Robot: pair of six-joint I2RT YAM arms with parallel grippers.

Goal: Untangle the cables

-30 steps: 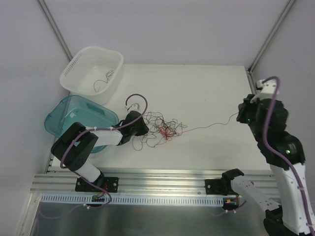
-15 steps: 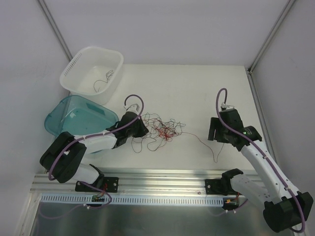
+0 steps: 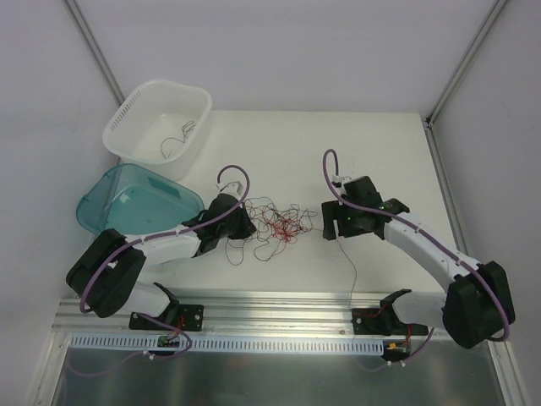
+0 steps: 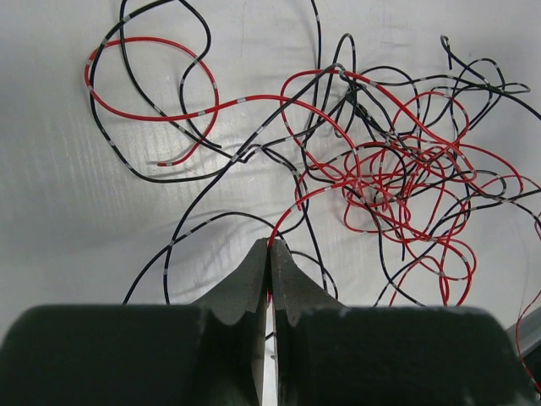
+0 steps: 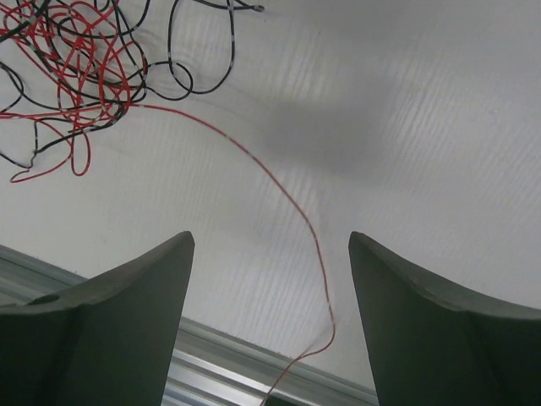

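Twice found a dark arm base low in the top view, each bolted to the metal rail (image 3: 279, 326) along the bottom edge. Above the rail, saw the white table (image 3: 372, 152).

Found the left gripper (image 3: 240, 225) a bit left of the middle, down low at the left side of the cables (image 3: 279, 223). In the left wrist view, saw its fingers (image 4: 245, 283) pressed tight together at the bottom middle, pinching one red cable (image 4: 286, 218) right at the tips. Saw the rest of the red and black cables looped in a messy heap in the upper right of that view.

Found the right gripper (image 3: 328, 225) just right of the heap, pointing at it. In the right wrist view, saw its fingers (image 5: 127, 304) spread wide apart and holding nothing. Saw one loose red strand (image 5: 287, 199) lying flat on the table between them, running from the heap at upper left down to the bottom edge.

Farther back, at the left, spotted a blue tub (image 3: 135, 203). Beyond it, at upper left, spotted a white basket (image 3: 127, 114) with a few thin wires (image 3: 176, 139) inside.
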